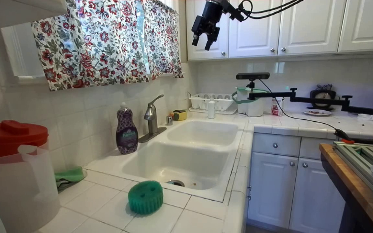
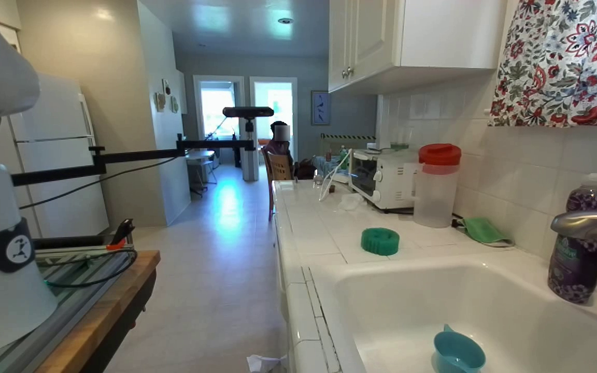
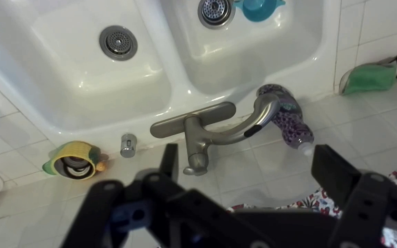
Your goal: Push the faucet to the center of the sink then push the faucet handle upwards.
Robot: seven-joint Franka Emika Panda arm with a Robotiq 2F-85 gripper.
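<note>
Your pincer [image 1: 201, 46] hangs spread at the upper middle of an exterior view. Mid-frame in your wrist view, the faucet [image 3: 195, 136] points its spout [image 3: 234, 135] right.

White tiled counter [image 1: 204, 210], sink [image 1: 186, 161] set in — ribbed green block [image 1: 146, 198], red-lidded pitcher [image 1: 11, 191], green cloth [image 1: 71, 174], toaster oven [image 2: 394, 178].

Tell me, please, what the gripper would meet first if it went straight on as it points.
Probably the faucet's spout, just beyond the gap of the open gripper in the wrist view; depth is unclear, so the tiled wall could come first.
</note>
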